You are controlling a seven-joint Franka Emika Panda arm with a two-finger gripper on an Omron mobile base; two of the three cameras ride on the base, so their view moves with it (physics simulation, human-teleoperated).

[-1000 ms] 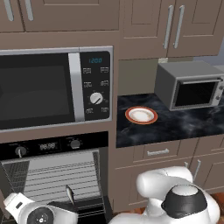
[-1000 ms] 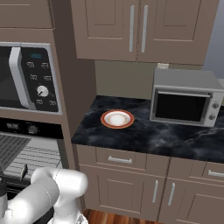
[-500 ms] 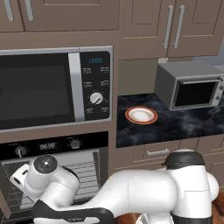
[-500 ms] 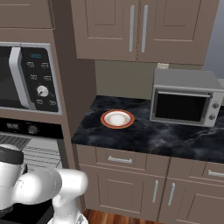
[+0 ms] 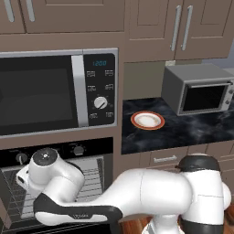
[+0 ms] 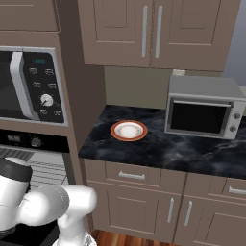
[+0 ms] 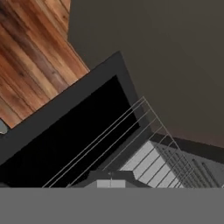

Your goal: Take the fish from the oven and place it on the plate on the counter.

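Two base views catch plate (image 5: 147,120), hand view oven racks (image 7: 144,144)

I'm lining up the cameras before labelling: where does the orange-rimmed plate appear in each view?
Left base view: the plate sits right of centre on the black counter, left of the toaster oven.
Right base view: the plate sits at centre, near the counter's left end.
Hand view: it looks at the oven and wooden floor instead.
Shared landmark: the toaster oven.
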